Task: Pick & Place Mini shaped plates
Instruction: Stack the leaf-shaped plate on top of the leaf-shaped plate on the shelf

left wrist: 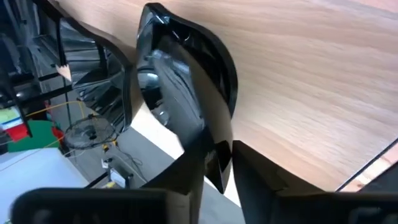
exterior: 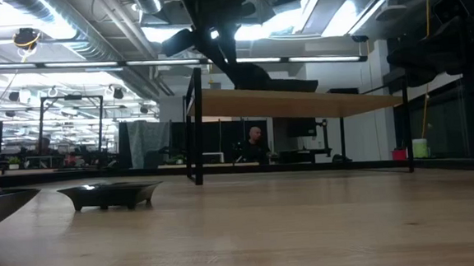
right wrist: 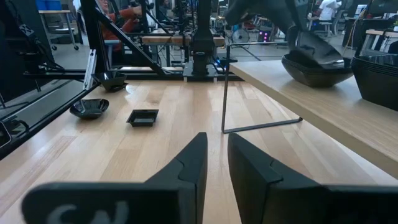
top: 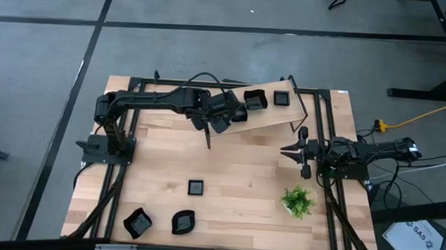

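High view – left arm: your left gripper (top: 227,114) reaches over the left end of the raised wooden shelf (top: 272,121) at the table's far edge, with a black mini plate (top: 222,117) under it.
High view – neighbours: two more dishes (top: 254,101) (top: 282,98) sit on the shelf to the right. Keep any pull-back toward the left, where the tabletop is bare.
High view – right arm: your right gripper (top: 303,153) waits beside the shelf's right leg, near the potted plant (top: 298,201). It is the nearer arm.
High view – remaining: three plates (top: 196,187) (top: 137,222) (top: 182,222) lie near the front edge, well apart.
Low view – height: the shelf stands clear above the table, and the plate rests on its top. A square dish lies low at left.
Left wrist view – grip: the wavy-edged plate runs lengthwise straight ahead from the fingers (left wrist: 193,180), its near rim between them. You cannot tell whether they clamp it or have let go.
Left wrist view – edge: the plate lies close to the shelf's edge, so I judge a sideways nudge could tip it off.
Right wrist view – state: the right fingers stand a slit apart and hold nothing. The way ahead is open.
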